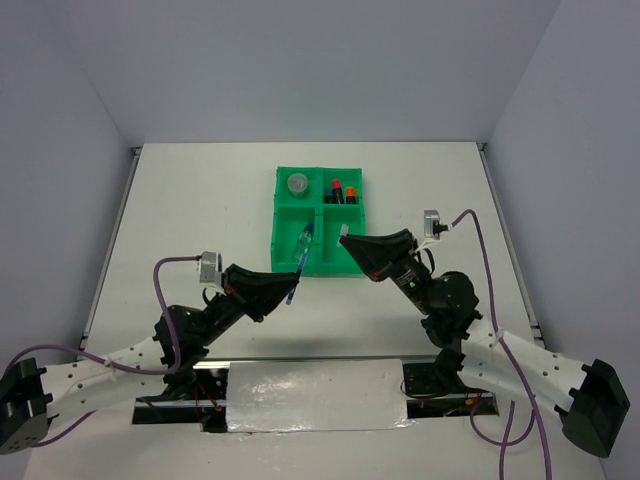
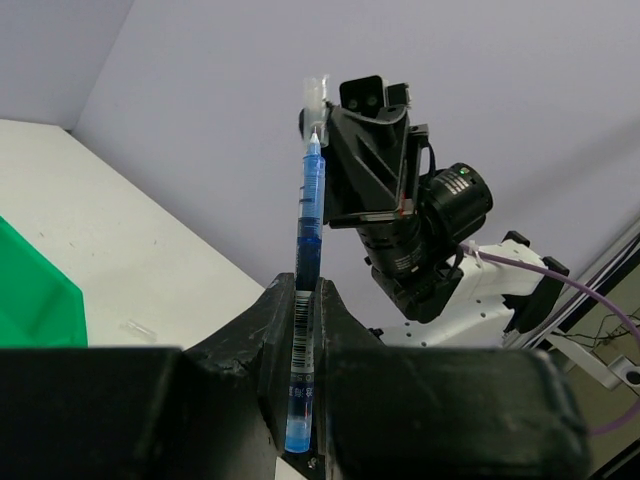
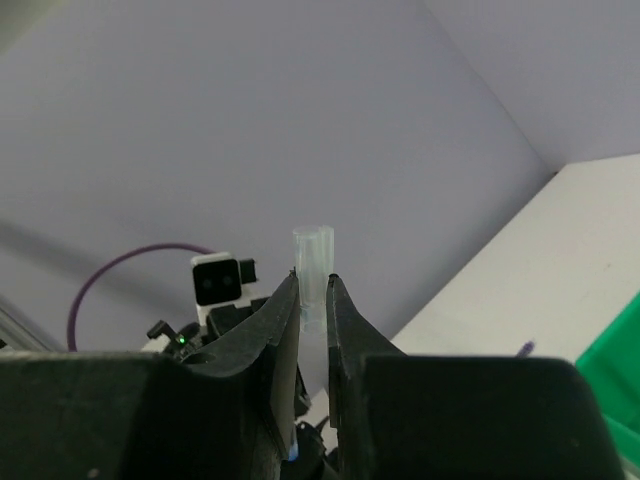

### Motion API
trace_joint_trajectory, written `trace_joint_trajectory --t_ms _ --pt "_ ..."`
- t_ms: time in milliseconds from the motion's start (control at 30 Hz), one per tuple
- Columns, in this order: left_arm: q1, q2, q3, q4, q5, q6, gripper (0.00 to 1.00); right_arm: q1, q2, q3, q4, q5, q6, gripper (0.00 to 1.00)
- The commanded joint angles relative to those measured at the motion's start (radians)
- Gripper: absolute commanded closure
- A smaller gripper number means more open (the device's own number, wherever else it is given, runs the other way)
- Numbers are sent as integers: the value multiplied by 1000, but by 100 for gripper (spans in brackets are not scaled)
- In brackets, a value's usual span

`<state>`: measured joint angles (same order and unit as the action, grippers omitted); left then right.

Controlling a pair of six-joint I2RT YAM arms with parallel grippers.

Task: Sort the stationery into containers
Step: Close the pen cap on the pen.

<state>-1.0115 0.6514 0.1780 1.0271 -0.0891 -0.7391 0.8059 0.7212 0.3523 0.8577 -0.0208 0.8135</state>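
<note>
pen (image 2: 312, 200) in left claw (image 2: 305, 292); right claw (image 3: 313, 288), maybe cap (image 3: 313, 250)

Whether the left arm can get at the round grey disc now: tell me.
Probably not yet: the round grey disc lies uncovered in the green plastic tray, but the left gripper is shut on a thin blue pen.

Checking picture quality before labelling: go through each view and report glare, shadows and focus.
Top view: even light, faint shadows; the shiny plate at the near edge glares white. Left wrist view: the blue pen in the left gripper is sharp, its fingers dark with little detail. Right wrist view: the clear cap in the right gripper looks pale against the grey wall; its fingers are dark.
</note>
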Motion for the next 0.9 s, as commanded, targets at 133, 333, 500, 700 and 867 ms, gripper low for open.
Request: trace_joint_trajectory --t_ms 133,333,500,700,867 --pt "-6 51 11 157 17 -2 100 131 27 88 35 266 -22 100" --pt "-6 100 41 177 58 1 100 213 53 108 24 375 -51 100" --pt "-6 129 43 223 81 -8 100 228 83 137 -6 380 -59 100" --pt "-6 131 64 176 87 1 100 233 101 188 -94 338 -99 100" --pt "-6 125 84 145 106 0 100 233 98 151 -34 337 -111 100"
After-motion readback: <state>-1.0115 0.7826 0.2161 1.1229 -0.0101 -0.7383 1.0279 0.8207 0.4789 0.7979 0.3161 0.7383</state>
